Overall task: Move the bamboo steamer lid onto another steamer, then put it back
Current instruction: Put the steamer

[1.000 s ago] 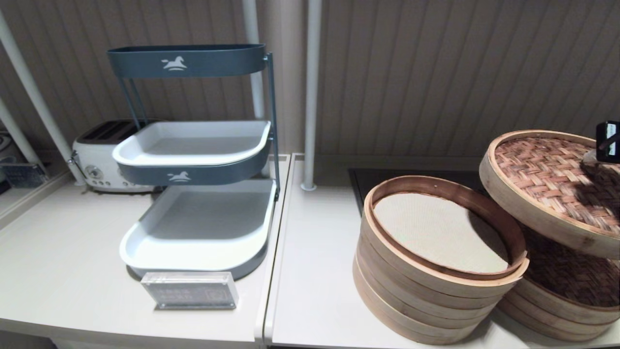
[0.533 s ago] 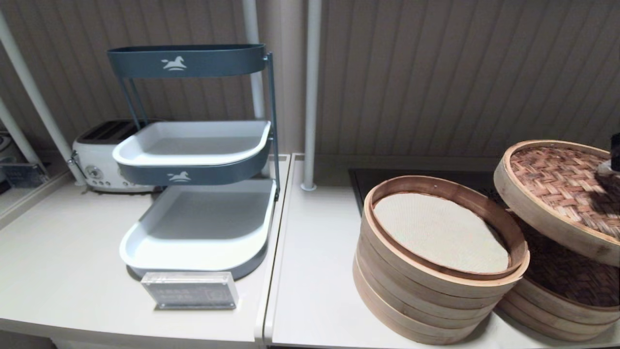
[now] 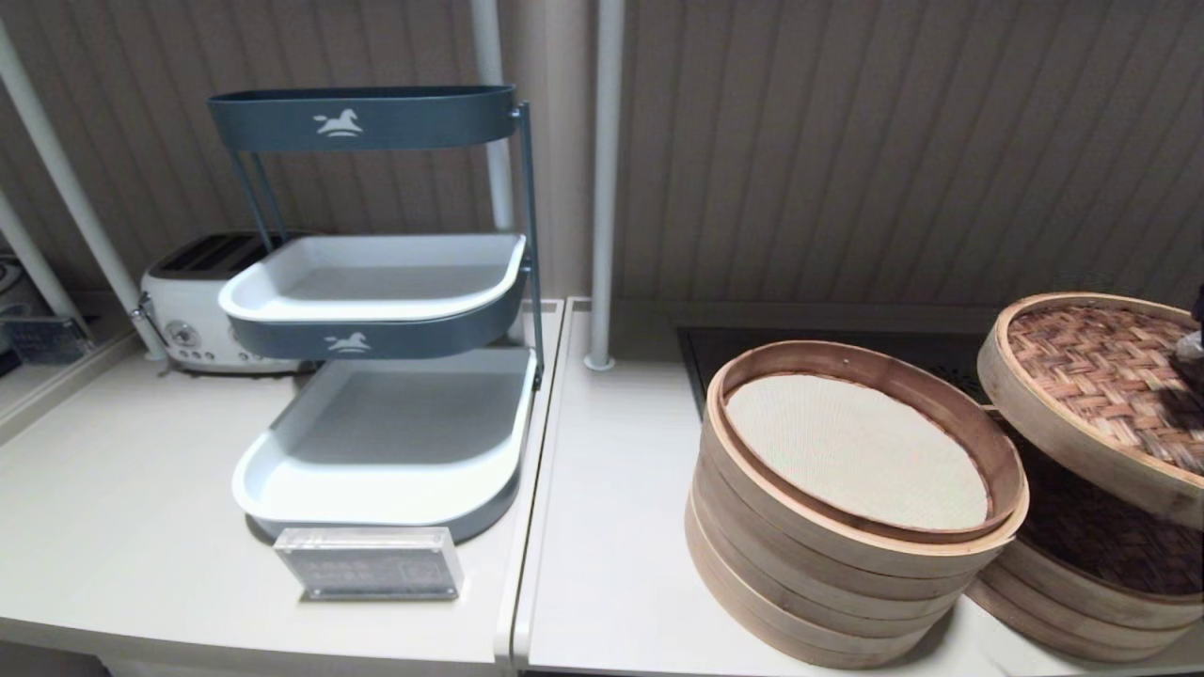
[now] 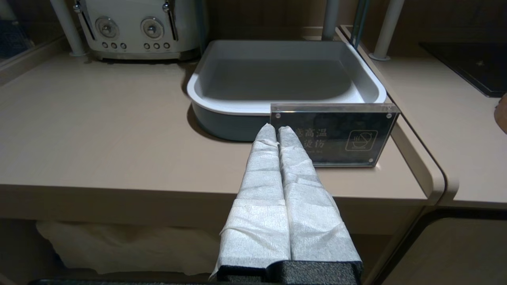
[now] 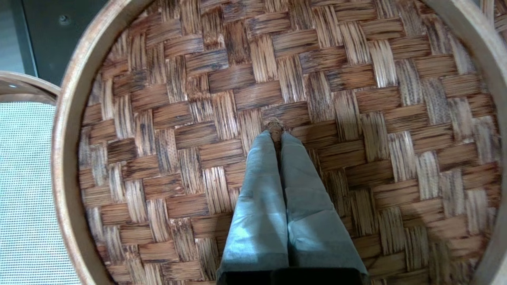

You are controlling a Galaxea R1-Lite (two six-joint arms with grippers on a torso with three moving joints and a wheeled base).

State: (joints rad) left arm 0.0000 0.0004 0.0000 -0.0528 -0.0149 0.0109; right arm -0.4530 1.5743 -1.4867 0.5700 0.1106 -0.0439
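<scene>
The bamboo steamer lid (image 3: 1082,376) hangs tilted in the air at the far right, its reddish woven top (image 5: 222,99) filling the right wrist view. My right gripper (image 5: 276,135) is shut on the small loop handle (image 5: 274,126) at its centre; only a sliver of that arm shows at the head view's right edge. Below the lid sits the low steamer (image 3: 1082,592), its own woven top dark in shadow. Left of it stands the taller stack (image 3: 828,555) with the cream liner mat (image 3: 847,451). My left gripper (image 4: 276,128) is shut and empty before the counter's front edge.
A dark-blue tiered tray rack (image 3: 376,310) stands on the left counter with a white toaster (image 3: 188,310) behind it and an acrylic sign (image 3: 369,562) in front. A black hob (image 3: 705,348) lies behind the steamers. Two white poles (image 3: 602,188) rise at the back.
The lid, held by my right gripper, has moved to the right and lower, away from the tall stack and over the low steamer. The left arm has not moved.
</scene>
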